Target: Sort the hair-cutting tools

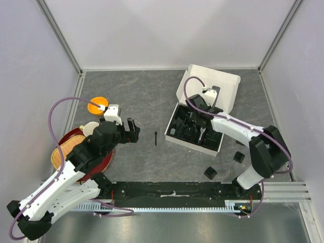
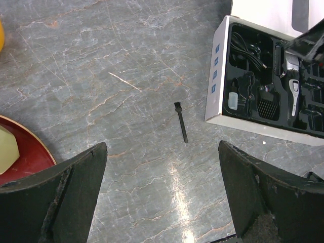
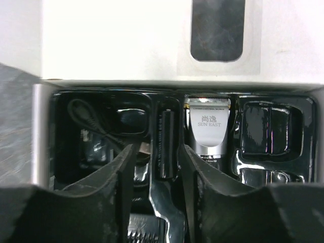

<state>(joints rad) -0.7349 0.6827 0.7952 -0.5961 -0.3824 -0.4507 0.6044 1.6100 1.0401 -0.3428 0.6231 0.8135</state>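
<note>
A thin black brush (image 1: 156, 137) (image 2: 180, 121) lies alone on the table between the arms. My left gripper (image 1: 134, 129) (image 2: 162, 152) hovers wide open just left of it, holding nothing. The white box (image 1: 223, 83) (image 2: 216, 76) holds a black tray with the silver-headed clipper (image 2: 293, 96) (image 3: 208, 126), a coiled black cable (image 3: 88, 119), a tiny clear bottle (image 2: 233, 100) and a guard comb (image 2: 267, 104). My right gripper (image 1: 197, 121) (image 3: 156, 152) is above the tray. Its jaws stand partly apart either side of a narrow slot beside the clipper, and grip nothing. Two guard combs (image 1: 210, 172) (image 1: 239, 157) sit on the table near the right arm's base.
An orange bowl (image 1: 97, 106) stands at the far left. Under the left arm sit a red plate (image 1: 63, 147) (image 2: 30, 157) and a pale round object. The box's raised lid (image 3: 126, 40) faces the right gripper.
</note>
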